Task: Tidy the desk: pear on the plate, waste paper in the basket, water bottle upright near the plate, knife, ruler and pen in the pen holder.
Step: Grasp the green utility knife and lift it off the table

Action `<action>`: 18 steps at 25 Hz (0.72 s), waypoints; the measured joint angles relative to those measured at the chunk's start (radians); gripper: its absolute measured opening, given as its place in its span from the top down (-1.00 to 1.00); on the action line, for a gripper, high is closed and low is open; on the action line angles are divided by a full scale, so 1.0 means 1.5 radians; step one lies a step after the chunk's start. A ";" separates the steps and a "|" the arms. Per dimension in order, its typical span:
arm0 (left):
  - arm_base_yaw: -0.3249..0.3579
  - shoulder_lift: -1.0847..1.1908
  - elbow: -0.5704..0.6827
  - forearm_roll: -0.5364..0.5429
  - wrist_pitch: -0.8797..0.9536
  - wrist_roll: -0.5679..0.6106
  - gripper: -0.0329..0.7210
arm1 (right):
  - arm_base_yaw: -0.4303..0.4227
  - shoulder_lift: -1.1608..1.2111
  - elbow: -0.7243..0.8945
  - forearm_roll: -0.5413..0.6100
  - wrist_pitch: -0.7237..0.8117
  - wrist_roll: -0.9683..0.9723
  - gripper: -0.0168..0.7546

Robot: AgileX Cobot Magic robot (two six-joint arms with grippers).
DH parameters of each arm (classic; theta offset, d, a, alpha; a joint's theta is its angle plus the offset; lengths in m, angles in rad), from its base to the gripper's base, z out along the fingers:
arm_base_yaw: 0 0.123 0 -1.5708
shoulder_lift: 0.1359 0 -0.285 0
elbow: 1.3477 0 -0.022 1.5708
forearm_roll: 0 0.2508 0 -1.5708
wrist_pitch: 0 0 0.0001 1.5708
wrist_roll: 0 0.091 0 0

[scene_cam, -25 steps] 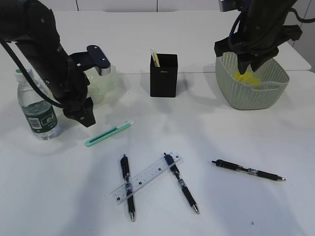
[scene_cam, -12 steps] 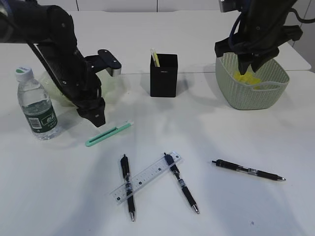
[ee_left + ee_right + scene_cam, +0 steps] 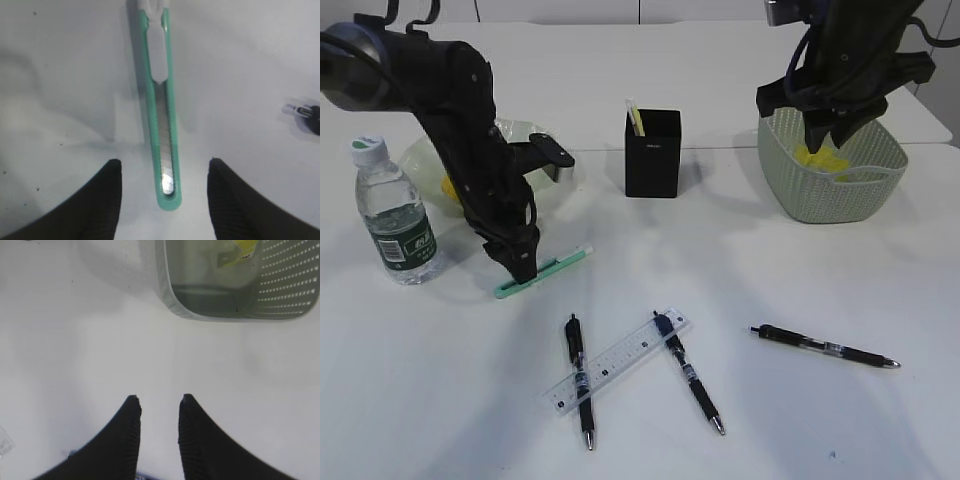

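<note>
Left claw (image 3: pixel 164 175) spread, straddling near end of the green knife (image 3: pixel 159 105) lying flat on the desk (image 3: pixel 770 420); aligned for a pinch. Right claw (image 3: pixel 159 405) parted, empty, above the desk near the basket (image 3: pixel 880 185).

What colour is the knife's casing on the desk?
Mint green, with a white slider; the knife shows best in the left wrist view.
</note>
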 joint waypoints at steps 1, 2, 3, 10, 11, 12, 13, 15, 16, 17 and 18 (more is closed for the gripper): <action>0.000 0.003 0.000 0.000 0.001 0.000 -0.11 | 0.000 0.000 0.000 0.000 0.000 0.000 0.43; 0.000 0.006 0.000 0.000 0.003 -0.001 -0.11 | 0.000 0.000 0.000 0.000 0.000 0.000 0.44; 0.000 0.006 0.000 0.000 0.003 -0.001 -0.11 | 0.000 0.000 0.000 0.000 0.000 0.000 0.43; 0.000 0.012 0.000 0.000 0.004 -0.001 -0.11 | 0.000 0.000 0.000 0.000 0.000 0.000 0.44; 0.000 0.015 0.000 0.000 0.004 -0.001 -0.11 | 0.000 0.000 0.000 0.000 0.000 0.000 0.44; -0.001 0.016 0.000 0.000 0.004 -0.001 -0.11 | 0.000 0.000 0.000 0.000 0.000 0.000 0.44; -0.003 0.017 0.000 0.000 0.005 -0.001 -0.11 | 0.000 0.000 0.000 0.000 -0.001 0.000 0.44; -0.007 0.017 0.000 0.001 0.004 -0.001 -0.11 | 0.000 0.000 0.000 0.000 -0.001 0.000 0.43; -0.010 0.017 0.000 0.001 0.002 -0.001 -0.11 | 0.000 0.000 0.000 0.000 -0.001 0.000 0.43; -0.014 0.019 0.000 0.003 0.002 -0.001 -0.11 | 0.000 0.000 0.000 0.000 -0.001 0.000 0.43; -0.017 0.020 -0.001 0.004 0.001 -0.001 -0.11 | 0.000 0.000 0.000 0.000 -0.001 0.000 0.44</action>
